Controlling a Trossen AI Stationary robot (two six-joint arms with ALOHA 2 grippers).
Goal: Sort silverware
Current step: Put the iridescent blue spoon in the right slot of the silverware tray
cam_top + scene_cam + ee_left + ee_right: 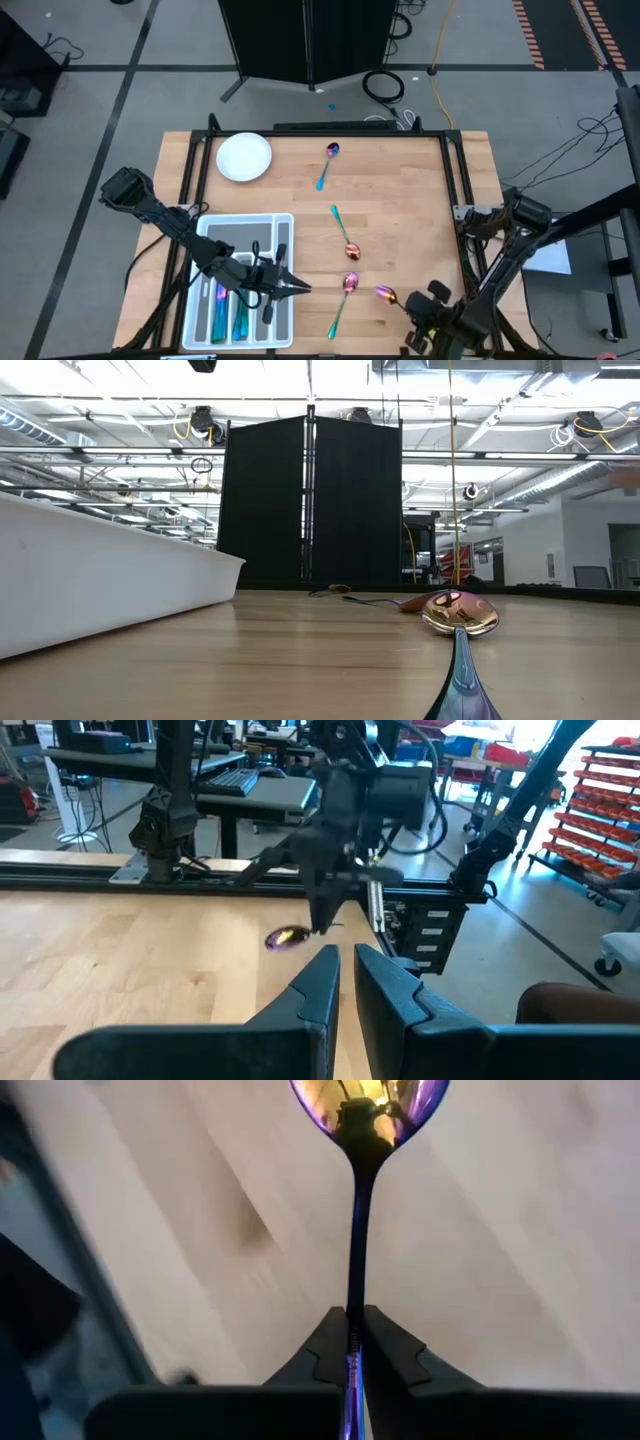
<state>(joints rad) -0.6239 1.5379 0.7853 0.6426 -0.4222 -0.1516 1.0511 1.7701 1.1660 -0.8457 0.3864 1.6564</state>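
My right gripper, near the table's near right corner, is shut on an iridescent spoon. In the right wrist view the spoon's bowl shows ahead of the fingers. Three more spoons lie flat on the wood: one at the far middle, one at the centre, one near the front, whose bowl shows close in the low view. The white tray holds several pieces of silverware. My left gripper hovers shut over the tray's right edge, holding nothing. My right gripper pinches the spoon's slim handle between its two fingers, well back from the bowl. The fingers slant steeply down from the table's near right side and lie along the handle. The bowl end points toward the table's left; whether it rests on the wood I cannot tell.
A white round plate sits at the far left corner. The tray's tall white wall fills the left of the low view. Black frame rails run along the table's sides. Bare wood lies right of the spoons.
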